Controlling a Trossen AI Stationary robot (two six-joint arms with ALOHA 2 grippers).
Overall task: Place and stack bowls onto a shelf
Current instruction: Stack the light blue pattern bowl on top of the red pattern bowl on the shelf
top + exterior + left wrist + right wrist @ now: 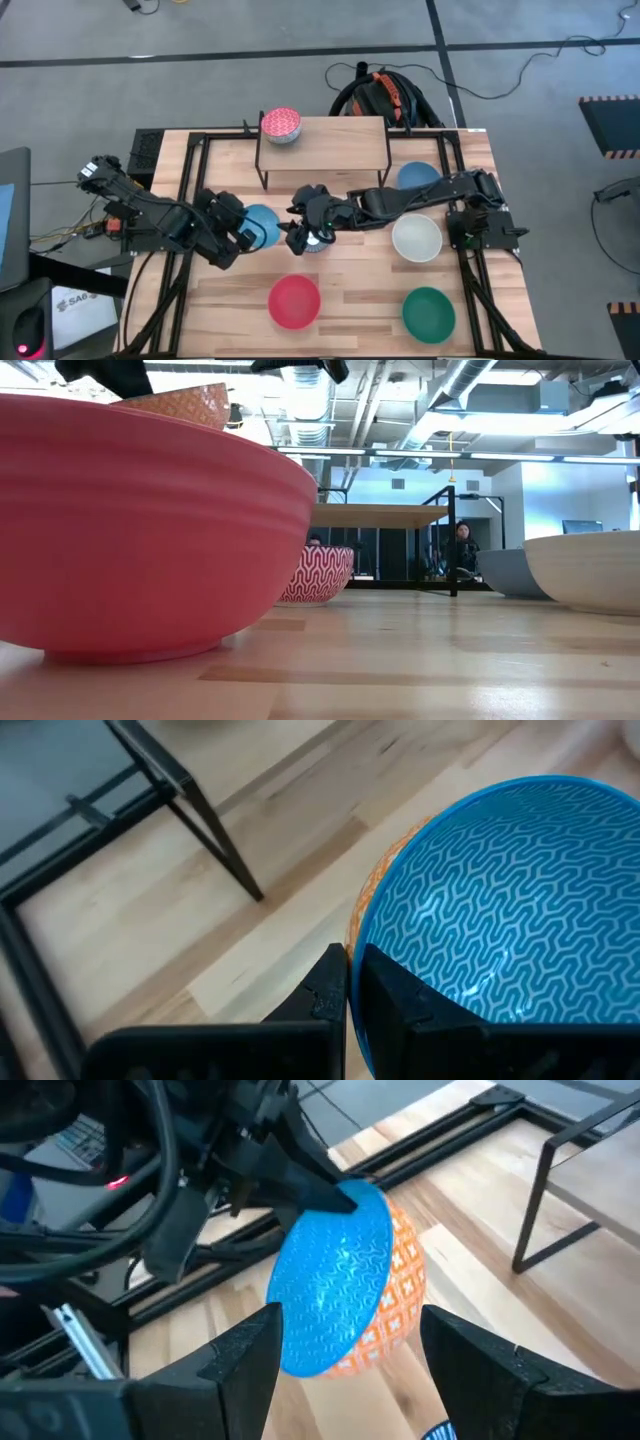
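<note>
High view: left gripper point(250, 236), jaws clamped on the rim of the round blue-patterned, orange-backed bowl point(262, 224) held tilted above the desk point(350, 290), faces the wide-open right gripper point(303, 238) at its three o'clock, the nearer arm.

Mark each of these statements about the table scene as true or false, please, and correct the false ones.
1. The left gripper is shut on the rim of the blue-lined bowl. True.
2. The right gripper is shut. False: its fingers stand wide open, facing the blue-lined bowl and not touching it.
3. One bowl with a red patterned outside sits on the shelf. True.
4. The green bowl is stacked inside the white bowl. False: they stand apart on the table, each on its own.
5. The red bowl is on the shelf. False: it stands on the table, at the near edge.
</note>
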